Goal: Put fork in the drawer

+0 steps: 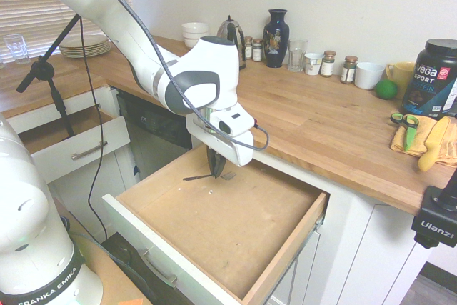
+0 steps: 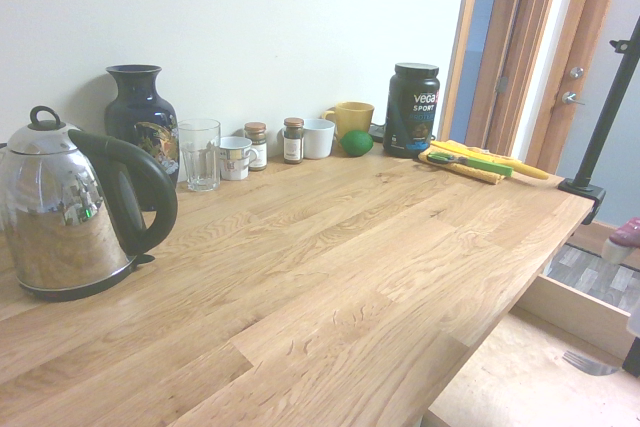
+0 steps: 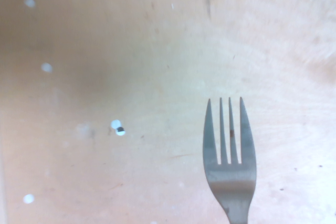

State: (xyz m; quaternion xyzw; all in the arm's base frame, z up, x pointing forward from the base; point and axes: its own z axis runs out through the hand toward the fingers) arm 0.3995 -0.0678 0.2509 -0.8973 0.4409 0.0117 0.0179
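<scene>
The wide drawer (image 1: 214,233) stands pulled out under the wooden counter, its bare brown bottom showing. My gripper (image 1: 216,168) hangs low over the drawer's back part, pointing down. Its dark fingers are shut on the fork (image 1: 196,176), a slim silver one. It lies level, handle to the left and tines to the right, just over the drawer bottom. Whether it touches the wood I cannot tell. The wrist view shows the fork (image 3: 229,153) tines over the drawer's wood (image 3: 131,77). In the second exterior view the fork (image 2: 590,362) tines show over the drawer (image 2: 510,382) bottom.
A smaller white-fronted drawer (image 1: 78,144) is open to the left. On the counter (image 1: 321,119) stand a kettle (image 1: 232,33), a dark vase (image 1: 275,28), jars, mugs, a lime (image 1: 386,89), a black tub (image 1: 434,76), and green-handled scissors (image 1: 405,123) on a yellow cloth.
</scene>
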